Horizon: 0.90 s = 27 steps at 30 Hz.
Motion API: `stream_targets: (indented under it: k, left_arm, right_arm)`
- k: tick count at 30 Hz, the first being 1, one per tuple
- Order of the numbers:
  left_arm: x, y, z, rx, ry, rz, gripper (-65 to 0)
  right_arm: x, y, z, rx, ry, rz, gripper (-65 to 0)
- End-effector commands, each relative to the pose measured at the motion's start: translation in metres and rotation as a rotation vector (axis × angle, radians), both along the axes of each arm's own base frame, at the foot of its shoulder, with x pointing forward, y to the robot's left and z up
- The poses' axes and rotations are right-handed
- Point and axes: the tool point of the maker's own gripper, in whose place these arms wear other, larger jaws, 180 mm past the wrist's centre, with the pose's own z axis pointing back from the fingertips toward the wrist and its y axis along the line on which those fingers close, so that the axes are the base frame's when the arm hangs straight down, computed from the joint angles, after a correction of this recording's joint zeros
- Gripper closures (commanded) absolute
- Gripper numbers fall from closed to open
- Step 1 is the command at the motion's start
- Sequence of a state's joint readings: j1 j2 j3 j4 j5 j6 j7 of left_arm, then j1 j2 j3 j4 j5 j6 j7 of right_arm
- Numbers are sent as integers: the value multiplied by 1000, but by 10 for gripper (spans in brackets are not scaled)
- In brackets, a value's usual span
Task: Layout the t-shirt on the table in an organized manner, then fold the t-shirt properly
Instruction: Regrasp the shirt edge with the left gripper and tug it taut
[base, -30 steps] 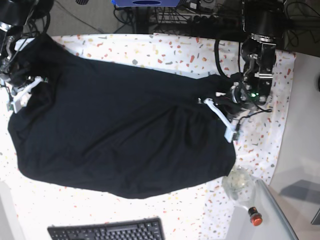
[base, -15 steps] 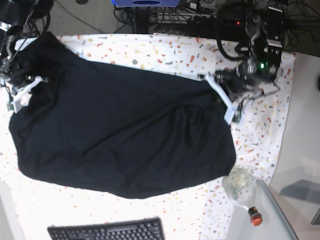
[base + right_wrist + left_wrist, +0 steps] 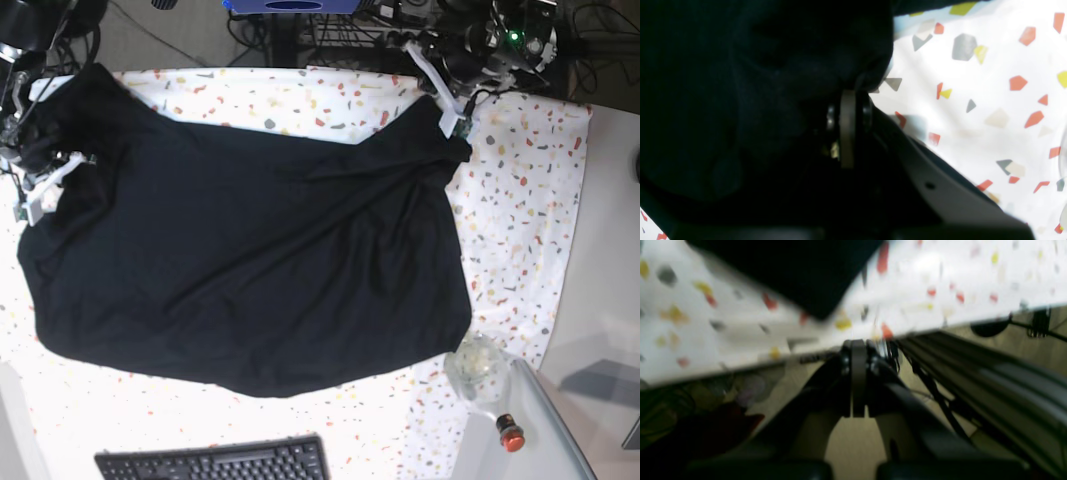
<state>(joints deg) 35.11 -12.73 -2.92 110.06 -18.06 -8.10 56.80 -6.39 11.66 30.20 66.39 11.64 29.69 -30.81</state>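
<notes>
Black soft-fabric t-shirt (image 3: 250, 250) on speckled white worktop (image 3: 520, 200): your right fingers (image 3: 853, 90) pinch it; left fingers (image 3: 855, 346), closed empty, risk snagging.

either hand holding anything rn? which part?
Right hand: shut on the t-shirt, pinching a bunched edge fold. Left hand: shut with nothing between its fingers, past the table edge, clear of the shirt.

Black keyboard (image 3: 215, 461) at bottom edge of base view, partly cut off. Clear, crumpled-looking plastic container (image 3: 477, 366) at lower right, just beside glass panel (image 3: 545, 425). Small red-capped object (image 3: 510, 432) resting on glass. Cables and dark equipment (image 3: 350, 30) along top edge.
</notes>
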Motion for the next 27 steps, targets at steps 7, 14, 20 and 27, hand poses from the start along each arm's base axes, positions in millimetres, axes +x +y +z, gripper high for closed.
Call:
stream_targets:
  k: [7, 14, 20, 27]
  left_arm:
    - [-24, 21, -2, 36, 43, 43, 0]
    - [-23, 46, 8, 69, 4, 127, 0]
    - [0, 45, 21, 36, -217, 157, 0]
    - [3, 44, 6, -38, -346, 151, -550]
  right_arm:
    - [-11, -39, 11, -38, -2, -98, 0]
    - [-14, -42, 20, -68, -19, -82, 0]
    - [-13, -42, 20, -68, -20, -81, 0]
    - [-12, -41, 20, -68, -23, -79, 0]
